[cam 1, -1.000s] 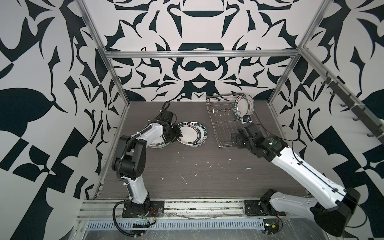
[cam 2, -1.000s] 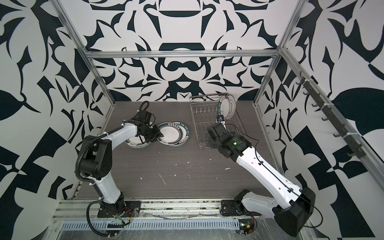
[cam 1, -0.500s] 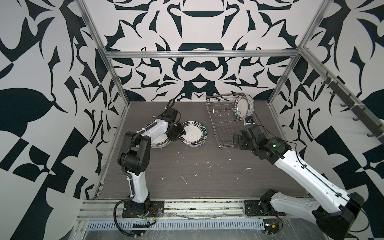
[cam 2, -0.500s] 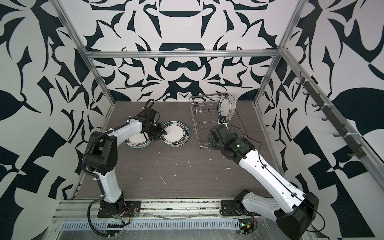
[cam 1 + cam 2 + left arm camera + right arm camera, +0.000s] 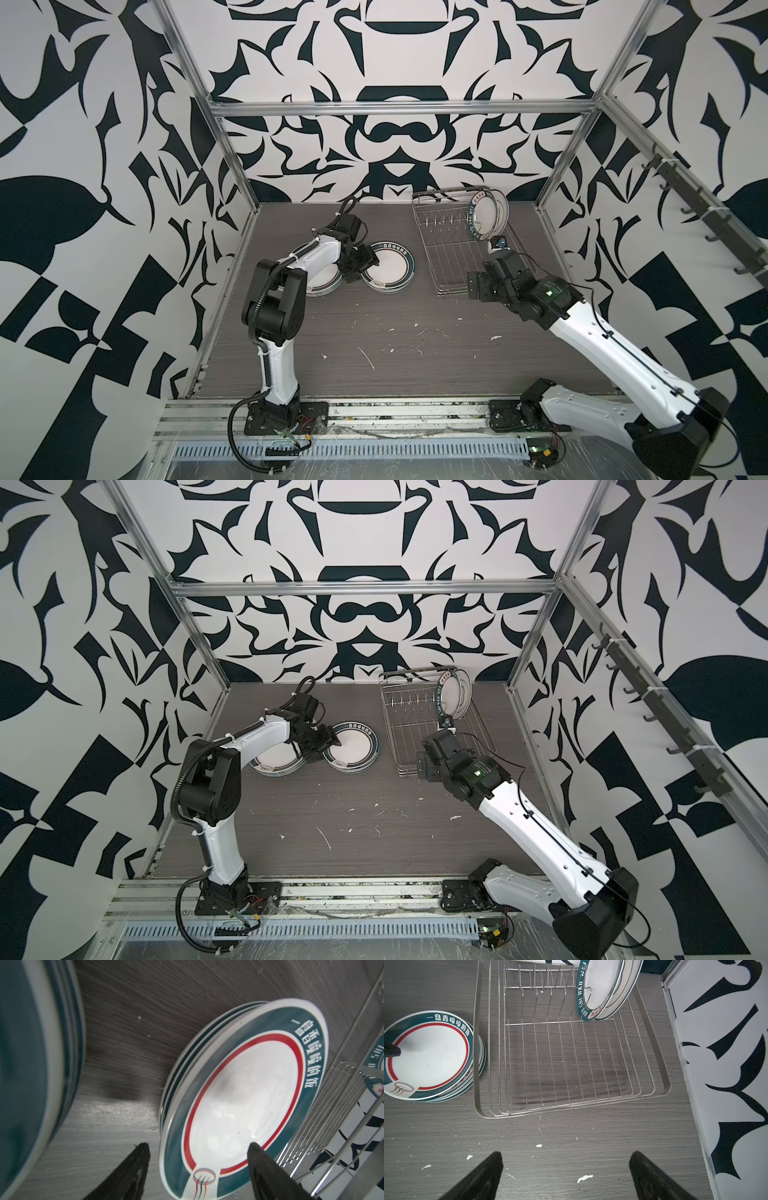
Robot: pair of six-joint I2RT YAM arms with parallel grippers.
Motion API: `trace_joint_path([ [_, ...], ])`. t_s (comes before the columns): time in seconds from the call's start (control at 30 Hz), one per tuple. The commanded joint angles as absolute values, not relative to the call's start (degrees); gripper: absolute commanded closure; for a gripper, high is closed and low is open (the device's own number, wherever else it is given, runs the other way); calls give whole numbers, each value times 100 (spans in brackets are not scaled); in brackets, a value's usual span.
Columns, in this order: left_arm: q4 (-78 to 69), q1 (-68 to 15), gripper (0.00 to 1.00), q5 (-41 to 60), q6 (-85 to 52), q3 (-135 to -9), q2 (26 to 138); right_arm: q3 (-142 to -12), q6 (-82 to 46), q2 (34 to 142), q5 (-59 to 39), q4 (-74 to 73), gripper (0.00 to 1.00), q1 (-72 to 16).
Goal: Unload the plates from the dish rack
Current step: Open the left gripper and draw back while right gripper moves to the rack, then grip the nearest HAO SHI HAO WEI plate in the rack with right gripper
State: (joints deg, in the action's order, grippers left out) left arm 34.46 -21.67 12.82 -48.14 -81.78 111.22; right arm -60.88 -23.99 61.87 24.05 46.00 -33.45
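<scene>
Two plates stand upright at the far right end of the wire dish rack, also in the right wrist view. A stack of teal-rimmed plates lies flat on the table left of the rack. A second stack lies further left, partly under my left arm. My left gripper is open with its jaws astride the near rim of the top plate, touching nothing. My right gripper hovers open and empty over the table at the rack's front edge.
Metal frame posts and patterned walls close in the dark wood table on three sides. White flecks lie scattered on the table in front of the rack. A rail of hooks runs along the right wall.
My left gripper has opened and let go of the plate now lying on top of the stack beside the rack. My right gripper has drawn back a little from the rack.
</scene>
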Motion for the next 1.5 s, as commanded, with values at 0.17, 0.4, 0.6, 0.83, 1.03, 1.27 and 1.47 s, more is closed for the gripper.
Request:
trace_joint_path([
  [0.17,3912,-2256,1,1089,-4740,-8576,11248,-6124,-2291,6229,2330,4480,0,-3280],
  [0.4,3924,-2278,1,1143,-4702,-8693,11291,-6391,-2141,6396,2261,4457,1,-3226],
  [0.6,3923,-2328,1,1195,-4684,-8824,11344,-6586,-1995,6562,2235,4423,0,-3093],
  [0.83,3979,-2347,1,1227,-4632,-9003,11453,-6699,-1798,6915,1816,4113,1,-2485],
  [1.03,4165,-2351,1,1203,-4562,-9022,11433,-7071,-1591,7423,1703,3988,0,-2227],
  [1.27,4516,-2340,1,598,-4465,-8451,10665,-7726,-1473,8295,1510,3555,0,-1709],
  [1.47,4901,-2325,1,-26,-4420,-7701,9503,-8580,-1228,9393,1614,3248,1,-1380],
])
